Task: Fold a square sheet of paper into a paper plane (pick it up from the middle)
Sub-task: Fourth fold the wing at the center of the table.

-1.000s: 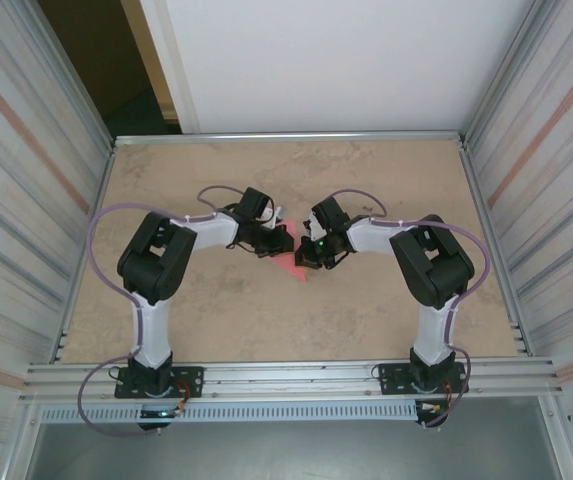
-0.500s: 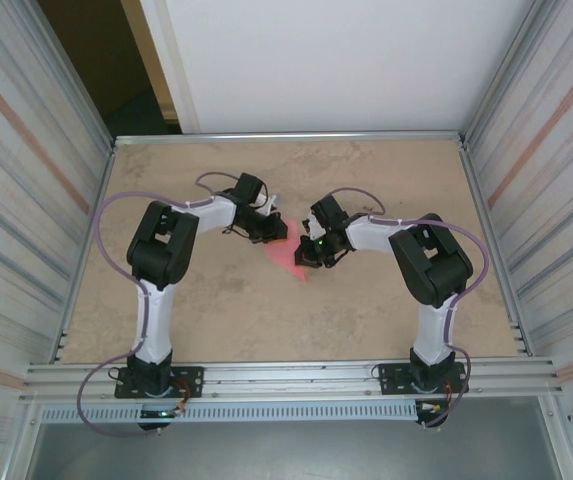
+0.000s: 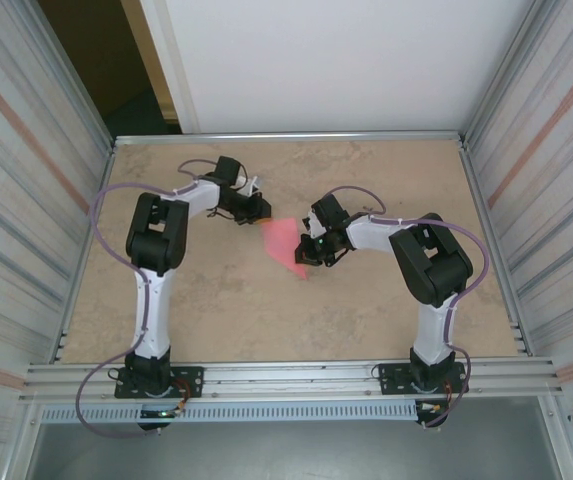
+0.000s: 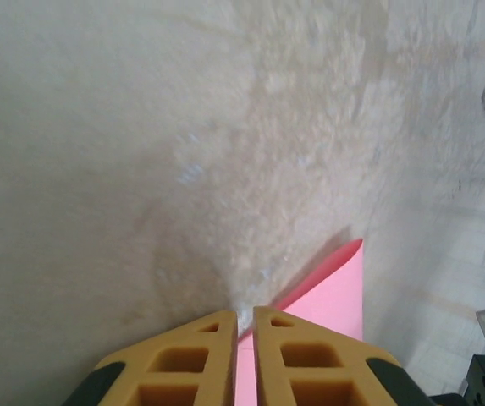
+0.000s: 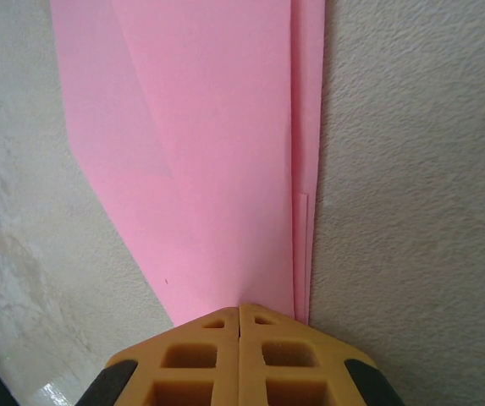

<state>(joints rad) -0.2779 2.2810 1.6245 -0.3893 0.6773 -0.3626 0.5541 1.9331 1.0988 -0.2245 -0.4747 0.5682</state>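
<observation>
**Left pincer** (image 3: 254,206): you find it near the middle of the table (image 3: 386,320), just beside the paper's far corner and not on it. In the left wrist view (image 4: 245,315) its fingers stand a narrow slit apart, with nothing gripped between them.

**Paper** (image 3: 284,243): it lies flat mid-table, between your two pincers. It is pink and folded into a tapering wedge with the point toward the near side. Your right wrist view (image 5: 217,152) shows several layers stacked along one long edge.

**Right pincer** (image 3: 309,256): it sits right of the paper, fingers closed tight together (image 5: 240,308). The tips press on the paper's narrow end. You cannot tell whether a layer is nipped.

**Progress, as judged:** the early folds look done and a dart outline is there. The wings likely remain for you to fold and open.
</observation>
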